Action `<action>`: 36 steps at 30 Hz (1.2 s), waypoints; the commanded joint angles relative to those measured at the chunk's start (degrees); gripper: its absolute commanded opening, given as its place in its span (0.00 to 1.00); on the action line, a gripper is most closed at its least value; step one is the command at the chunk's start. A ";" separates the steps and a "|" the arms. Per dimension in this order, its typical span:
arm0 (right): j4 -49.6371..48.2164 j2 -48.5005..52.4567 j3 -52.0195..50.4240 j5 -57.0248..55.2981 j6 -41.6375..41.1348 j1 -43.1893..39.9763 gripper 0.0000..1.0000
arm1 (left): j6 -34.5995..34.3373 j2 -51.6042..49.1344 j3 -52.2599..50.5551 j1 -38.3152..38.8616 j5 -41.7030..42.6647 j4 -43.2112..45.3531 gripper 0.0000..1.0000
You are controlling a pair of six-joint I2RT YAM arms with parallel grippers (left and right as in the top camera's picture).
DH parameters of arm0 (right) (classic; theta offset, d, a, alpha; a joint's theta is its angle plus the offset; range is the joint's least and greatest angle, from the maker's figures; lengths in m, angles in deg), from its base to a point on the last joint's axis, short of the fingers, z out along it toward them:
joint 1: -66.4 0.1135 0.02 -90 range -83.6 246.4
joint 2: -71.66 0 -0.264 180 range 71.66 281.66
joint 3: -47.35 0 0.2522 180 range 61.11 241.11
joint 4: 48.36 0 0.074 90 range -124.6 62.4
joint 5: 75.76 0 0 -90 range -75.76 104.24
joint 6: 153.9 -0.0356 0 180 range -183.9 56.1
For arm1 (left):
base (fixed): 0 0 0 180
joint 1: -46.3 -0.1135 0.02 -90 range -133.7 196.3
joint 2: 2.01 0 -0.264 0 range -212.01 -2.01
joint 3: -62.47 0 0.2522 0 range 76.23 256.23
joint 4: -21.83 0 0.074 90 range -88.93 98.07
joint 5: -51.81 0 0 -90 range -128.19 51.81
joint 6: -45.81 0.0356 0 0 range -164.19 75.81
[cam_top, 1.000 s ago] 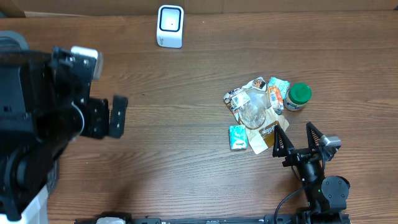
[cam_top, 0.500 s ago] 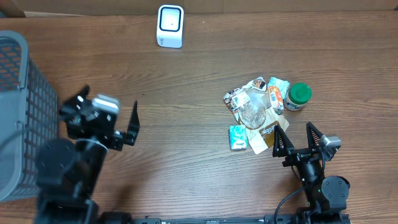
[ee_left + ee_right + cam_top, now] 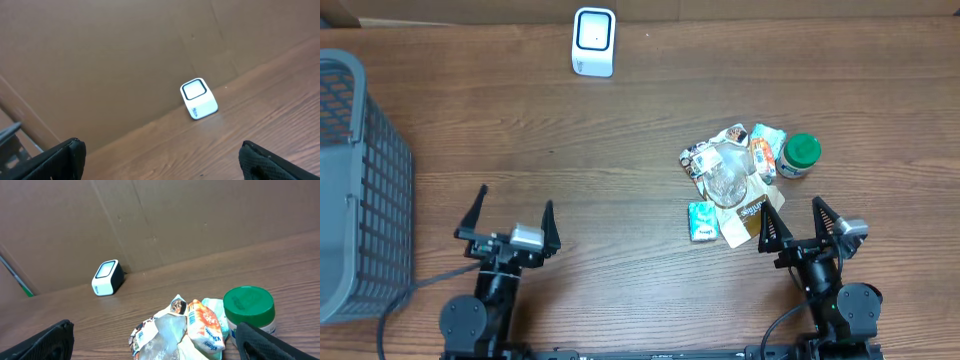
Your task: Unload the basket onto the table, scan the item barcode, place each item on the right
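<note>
table: wood top, wide bare stretch across the middle, between both arms and out to the far edge. cardboard wall runs along that far edge. grey mesh basket hugs the left edge, cut off by the frame, just left of the left gripper. item pile sits right of centre, just beyond the right gripper; its near corner touches or just clears one finger, can't tell which. both grippers sit at the near edge, jaws spread wide, nothing between them. scanner: white, far edge, left of centre, well apart from the pile. green-lid jar is against the pile's right side, teal packet at its near left. wrappers overlap, print too small to read. arm bases are cropped at the near edge.
</note>
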 commanded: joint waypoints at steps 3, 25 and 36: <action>-0.20 -0.57 -0.59 0.33 -0.04 -0.07 1.00 | 2.12 6.67 -7.08 -0.37 -1.73 0.96 0.99; -0.20 -0.57 -0.59 0.33 -0.04 -0.07 1.00 | -0.07 6.62 -9.11 -0.35 -1.64 -5.81 1.00; -0.20 -0.57 -0.59 0.33 -0.04 -0.07 1.00 | -0.07 6.62 -9.11 -0.35 -1.64 -5.81 1.00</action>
